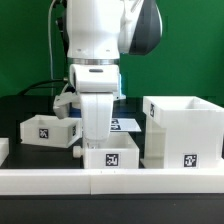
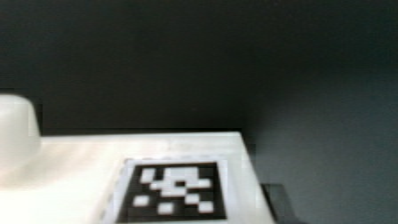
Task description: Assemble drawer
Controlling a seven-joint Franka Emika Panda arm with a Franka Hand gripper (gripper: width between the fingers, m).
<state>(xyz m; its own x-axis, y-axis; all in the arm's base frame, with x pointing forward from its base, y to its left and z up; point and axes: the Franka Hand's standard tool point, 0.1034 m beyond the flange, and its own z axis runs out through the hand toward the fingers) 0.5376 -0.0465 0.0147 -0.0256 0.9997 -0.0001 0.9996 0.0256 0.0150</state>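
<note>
The drawer lies in three pieces. A small open-topped tray [image 1: 110, 156] sits at the front middle, with a tag on its front face. A second tray [image 1: 45, 130] is at the exterior view's left. The tall boxy shell [image 1: 184, 134] stands at the exterior view's right. My gripper [image 1: 90, 146] is low at the middle tray's left rear corner. The exterior view does not show how the jaws stand. The wrist view shows a white tagged face of a drawer piece [image 2: 178, 190] very close and blurred. One dark fingertip [image 2: 281, 200] lies just beside its edge, and the other is hidden.
A long low white rail [image 1: 60, 180] runs along the front edge before the trays. The marker board [image 1: 128, 124] lies flat behind the middle tray. The tabletop is black, with a green backdrop behind. A blurred white rounded shape [image 2: 15, 140] shows at the wrist view's edge.
</note>
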